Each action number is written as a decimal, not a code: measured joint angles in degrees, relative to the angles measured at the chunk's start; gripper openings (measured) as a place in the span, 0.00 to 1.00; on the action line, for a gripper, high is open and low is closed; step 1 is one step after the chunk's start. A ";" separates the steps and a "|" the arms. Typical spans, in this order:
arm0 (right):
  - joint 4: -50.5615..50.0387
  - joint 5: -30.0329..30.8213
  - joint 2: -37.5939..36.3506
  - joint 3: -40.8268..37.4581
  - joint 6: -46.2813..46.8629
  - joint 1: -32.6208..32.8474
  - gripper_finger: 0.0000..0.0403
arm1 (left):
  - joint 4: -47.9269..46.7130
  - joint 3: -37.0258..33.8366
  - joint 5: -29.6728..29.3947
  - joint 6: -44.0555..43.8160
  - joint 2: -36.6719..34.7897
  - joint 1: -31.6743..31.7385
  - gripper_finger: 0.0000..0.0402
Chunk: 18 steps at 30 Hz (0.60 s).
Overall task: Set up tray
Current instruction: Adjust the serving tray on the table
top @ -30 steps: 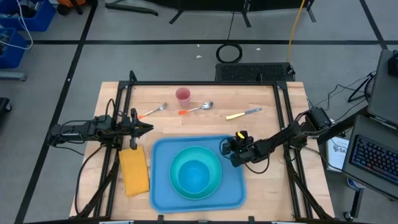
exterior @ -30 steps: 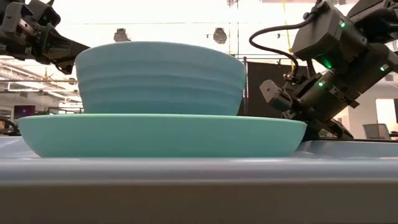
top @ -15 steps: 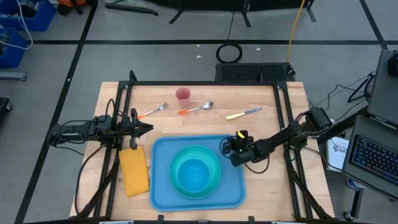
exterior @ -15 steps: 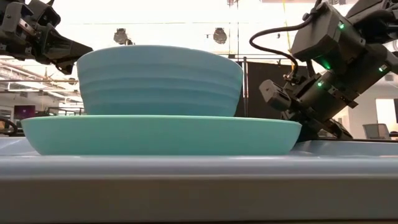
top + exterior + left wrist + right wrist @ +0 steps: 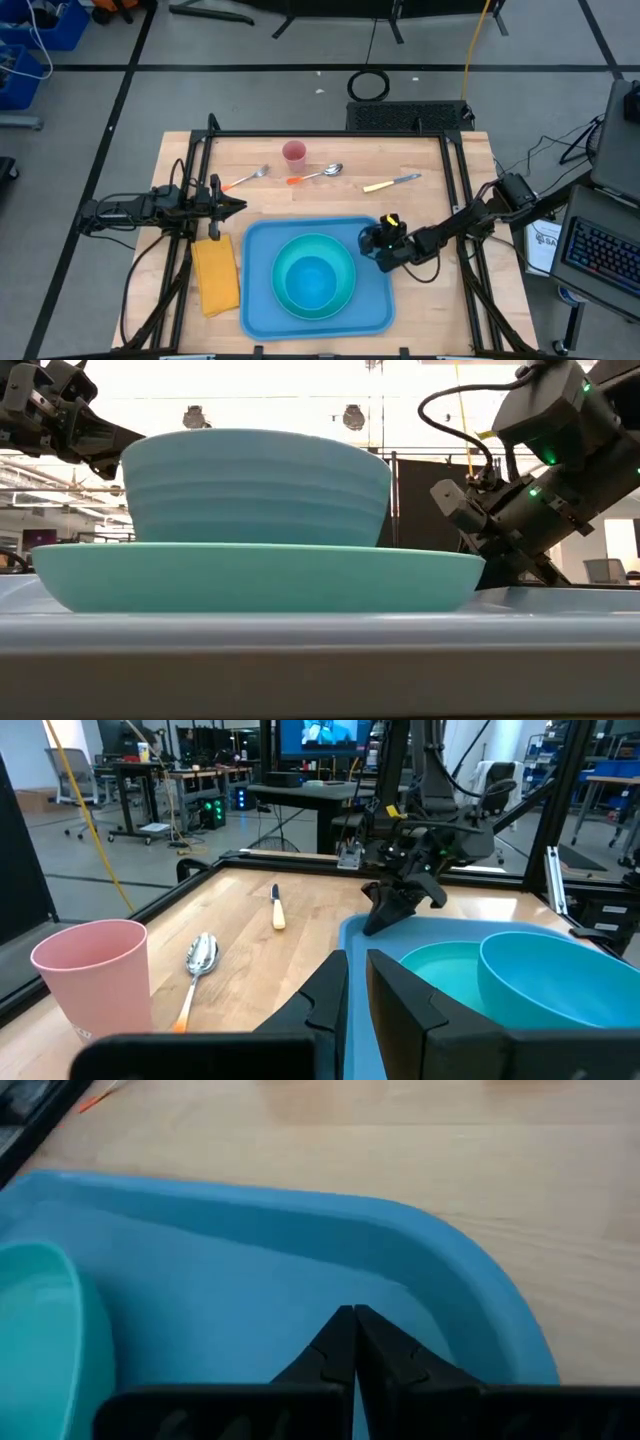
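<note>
High view: tray (image 5: 262, 300) flat on the wooden table (image 5: 430, 160), near-centre, teal plate (image 5: 285, 255) on it with a bowl (image 5: 313, 283) stacked on the plate. Right gripper (image 5: 368, 240) at the tray's 2 o'clock corner, tips just over the rim, closed on nothing. Left gripper (image 5: 238, 207) off the tray at about 10 o'clock, above the yellow napkin (image 5: 216, 277). Pink cup (image 5: 294, 153), fork (image 5: 247, 178), spoon (image 5: 318, 175) and knife (image 5: 391, 182) in a row at the tray's 12 o'clock, well apart from it.

Low view: tray rim (image 5: 300, 650) across the foreground, plate (image 5: 250, 580) and bowl (image 5: 255, 485) filling the middle. Right gripper (image 5: 505, 575) at 3 o'clock of the plate, low over the tray. Left gripper (image 5: 115, 450) at 10 o'clock, behind the bowl.

Left wrist view: fingers (image 5: 400, 1005) with a narrow gap, nothing between them; tray corner (image 5: 355, 930) beyond, cup (image 5: 95, 970), spoon (image 5: 200, 960), knife (image 5: 277, 907) alongside. Right gripper (image 5: 375, 925) at the far corner of the tray.

Right wrist view: fingertips (image 5: 352, 1330) pressed together, empty, over the tray floor (image 5: 230, 1295) just inside the rounded corner; plate edge (image 5: 45, 1340) at 9 o'clock
</note>
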 joint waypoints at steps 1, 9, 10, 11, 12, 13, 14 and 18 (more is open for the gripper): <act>1.19 -0.10 -0.29 0.00 -2.07 -0.23 0.00 | 0.00 0.00 0.00 -0.01 0.00 0.01 0.12; 7.43 -0.58 -4.03 -0.20 -16.64 -1.65 0.00 | 0.00 0.00 0.00 -0.04 0.00 0.01 0.12; 7.48 -0.40 -4.75 -0.20 -18.42 -1.87 0.00 | 0.00 0.00 -0.01 -0.04 0.01 0.01 0.12; 7.56 -0.24 -5.29 -0.20 -20.17 -2.22 0.00 | 0.00 0.00 -0.02 -0.04 0.01 0.00 0.12; 7.49 -0.24 -5.83 -0.20 -21.83 -2.69 0.00 | 0.00 0.00 -0.01 -0.05 0.02 0.02 0.12; 7.36 -0.24 -6.45 -0.20 -23.75 -3.16 0.00 | 0.00 0.00 -0.01 -0.08 0.01 0.01 0.12; 7.38 -0.14 -7.22 -0.20 -25.79 -3.60 0.00 | 0.00 0.00 -0.05 -0.09 0.00 0.00 0.12; 7.42 -3.46 -10.43 -0.15 -33.48 -7.17 0.00 | 0.00 0.00 -0.09 -0.15 0.00 0.00 0.12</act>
